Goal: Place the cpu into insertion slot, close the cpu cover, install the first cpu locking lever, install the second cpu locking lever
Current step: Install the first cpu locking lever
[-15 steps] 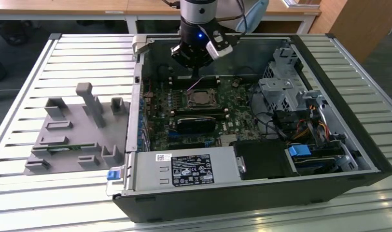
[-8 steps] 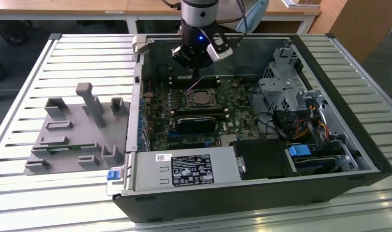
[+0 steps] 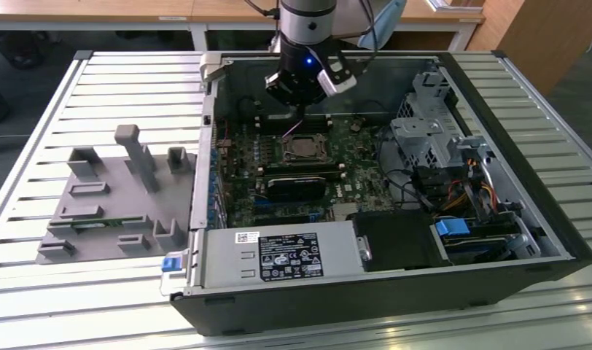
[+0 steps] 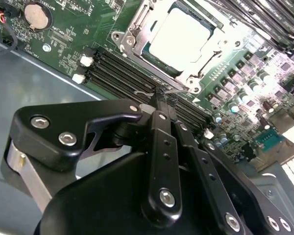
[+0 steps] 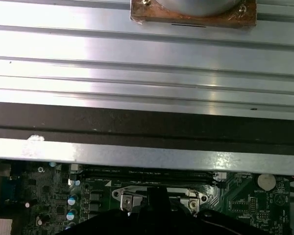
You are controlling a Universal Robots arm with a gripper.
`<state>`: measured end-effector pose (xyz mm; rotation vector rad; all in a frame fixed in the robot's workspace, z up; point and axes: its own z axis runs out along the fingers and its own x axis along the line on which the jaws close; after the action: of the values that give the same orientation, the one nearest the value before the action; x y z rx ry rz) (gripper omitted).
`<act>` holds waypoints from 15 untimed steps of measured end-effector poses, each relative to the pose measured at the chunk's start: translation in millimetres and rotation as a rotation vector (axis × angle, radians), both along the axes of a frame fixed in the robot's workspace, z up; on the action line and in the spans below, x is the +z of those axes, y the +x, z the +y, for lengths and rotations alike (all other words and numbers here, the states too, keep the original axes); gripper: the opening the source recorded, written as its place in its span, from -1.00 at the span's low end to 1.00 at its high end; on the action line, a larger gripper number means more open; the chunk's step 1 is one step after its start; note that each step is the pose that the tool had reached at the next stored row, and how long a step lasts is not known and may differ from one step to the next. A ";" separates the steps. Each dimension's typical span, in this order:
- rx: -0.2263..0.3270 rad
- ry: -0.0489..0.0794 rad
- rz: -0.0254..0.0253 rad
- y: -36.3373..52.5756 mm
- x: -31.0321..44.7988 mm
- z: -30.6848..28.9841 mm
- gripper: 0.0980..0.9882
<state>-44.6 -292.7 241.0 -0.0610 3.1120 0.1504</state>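
The cpu (image 4: 179, 39) already lies flat in the insertion slot (image 4: 137, 30) on the green board, its pale metal top showing through the window of the cpu cover (image 4: 213, 46), which looks folded down around it. It strikes me as a light, stiff but delicate chip, best held by its edges alone. The claw (image 4: 162, 98) sits just beside the socket's rim by the long black memory slots (image 4: 118, 73), fingers pinched together and holding nothing that I can make out
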 end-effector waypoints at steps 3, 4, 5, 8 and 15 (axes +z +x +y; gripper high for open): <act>0.000 0.000 -0.0001 0.6 -3.0 1.2 -0.97; 0.000 0.000 0.0000 1.1 -4.0 1.7 -0.97; 0.000 0.000 0.0000 1.8 -4.9 2.2 -0.97; 0.000 0.000 -0.0001 4.2 -7.6 3.3 -0.97; 0.000 0.000 -0.0001 10.6 -13.5 3.9 -0.97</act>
<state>-34.0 -288.8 227.4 -0.0609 3.1120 0.1504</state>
